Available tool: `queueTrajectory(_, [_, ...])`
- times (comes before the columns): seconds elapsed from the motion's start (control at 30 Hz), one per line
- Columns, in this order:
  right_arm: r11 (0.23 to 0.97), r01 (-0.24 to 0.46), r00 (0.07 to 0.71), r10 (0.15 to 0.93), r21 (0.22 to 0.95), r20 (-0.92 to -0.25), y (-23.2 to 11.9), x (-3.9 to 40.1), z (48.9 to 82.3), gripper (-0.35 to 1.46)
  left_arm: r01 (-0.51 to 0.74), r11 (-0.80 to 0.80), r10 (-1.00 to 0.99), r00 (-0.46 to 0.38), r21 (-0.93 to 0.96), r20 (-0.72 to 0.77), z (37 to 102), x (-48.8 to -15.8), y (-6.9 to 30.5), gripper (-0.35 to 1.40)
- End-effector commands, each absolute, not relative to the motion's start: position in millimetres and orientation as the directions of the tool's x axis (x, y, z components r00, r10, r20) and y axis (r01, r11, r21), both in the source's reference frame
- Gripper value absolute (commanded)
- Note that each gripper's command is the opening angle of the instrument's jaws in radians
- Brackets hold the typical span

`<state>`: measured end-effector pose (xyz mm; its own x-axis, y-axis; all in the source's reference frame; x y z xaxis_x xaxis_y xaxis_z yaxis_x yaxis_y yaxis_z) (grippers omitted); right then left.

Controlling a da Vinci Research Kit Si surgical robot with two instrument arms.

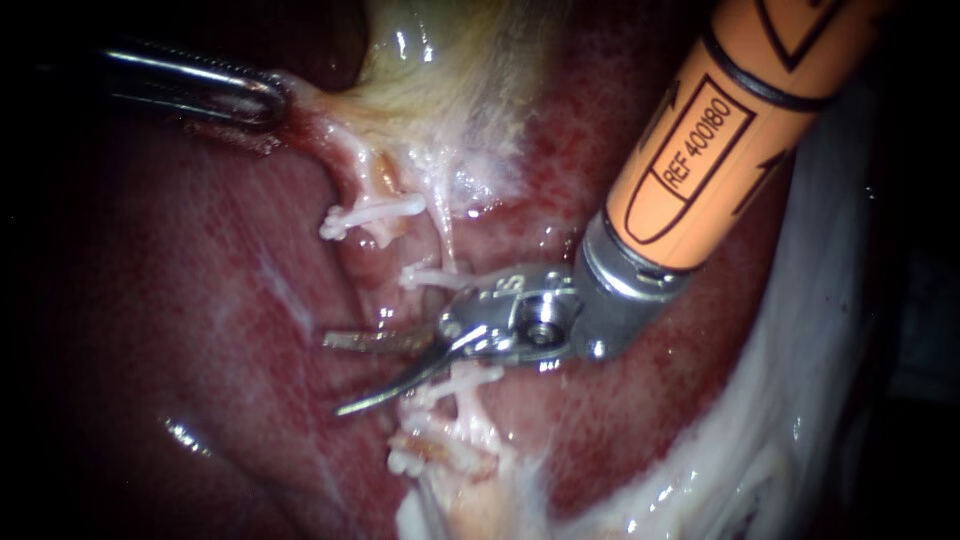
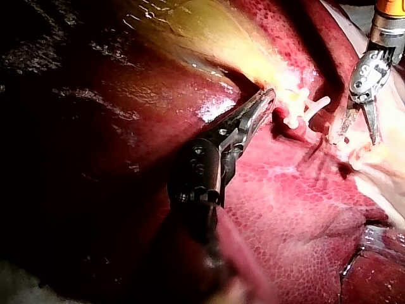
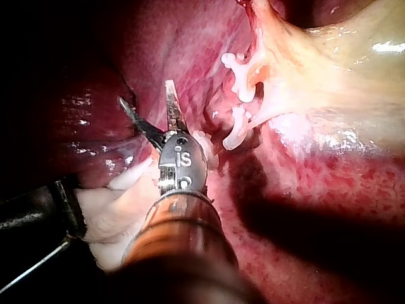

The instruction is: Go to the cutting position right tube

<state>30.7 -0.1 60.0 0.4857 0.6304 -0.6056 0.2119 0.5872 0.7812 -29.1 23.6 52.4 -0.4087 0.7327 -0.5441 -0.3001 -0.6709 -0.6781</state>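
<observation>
Over the liver (image 1: 200, 330), the left instrument (image 1: 262, 98) has its claw clamped on the gallbladder (image 1: 440, 70) at its neck. The right instrument (image 1: 350, 372), claw wide and empty, lies across the clipped tube (image 1: 447, 235) below the gallbladder, so the approach looks nearly done. Next, I judge, the claw must straddle the tube between clips (image 1: 372, 214). The instrument itself hides that stretch, and which tube is the right one is hard to tell
</observation>
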Motion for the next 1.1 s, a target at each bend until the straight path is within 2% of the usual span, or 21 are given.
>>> queueTrajectory(0.03, [0.587, 0.212, 0.486, 0.63, 0.781, -0.605, -0.1, 30.5, 59.9, 0.98, -0.299, -0.671, 0.732, -0.409, -0.678, -0.544, 52.3, -29.0, 23.6, -0.35])
queueTrajectory(0.1, [0.585, 0.215, 0.486, 0.63, 0.782, -0.605, 0.0, 30.0, 59.6, 1.1, -0.299, -0.671, 0.732, -0.409, -0.678, -0.544, 52.3, -29.0, 23.6, -0.35])
queueTrajectory(0.2, [0.569, 0.215, 0.491, 0.64, 0.794, -0.591, 0.1, 28.2, 58.9, 1.18, -0.297, -0.671, 0.732, -0.409, -0.679, -0.544, 52.2, -28.7, 23.6, -0.35])
queueTrajectory(0.43, [0.559, 0.19, 0.51, 0.646, 0.807, -0.568, 1.1, 23.0, 57.4, 1.23, -0.299, -0.67, 0.733, -0.408, -0.679, -0.544, 51.9, -28.2, 23.9, -0.35])
queueTrajectory(0.57, [0.545, 0.173, 0.522, 0.655, 0.82, -0.546, 1.6, 21.1, 57.7, 1.25, -0.299, -0.67, 0.733, -0.408, -0.679, -0.544, 51.9, -28.1, 23.9, -0.35])
queueTrajectory(0.9, [0.527, 0.117, 0.56, 0.665, 0.842, -0.494, 3.1, 19.1, 61.1, 1.25, -0.301, -0.67, 0.733, -0.408, -0.678, -0.544, 51.7, -28.0, 23.9, -0.35])
queueTrajectory(1.1, [0.533, 0.071, 0.609, 0.646, 0.843, -0.461, 2.3, 19.0, 64.6, 1.25, -0.301, -0.67, 0.733, -0.408, -0.678, -0.544, 51.7, -28.0, 23.9, -0.35])
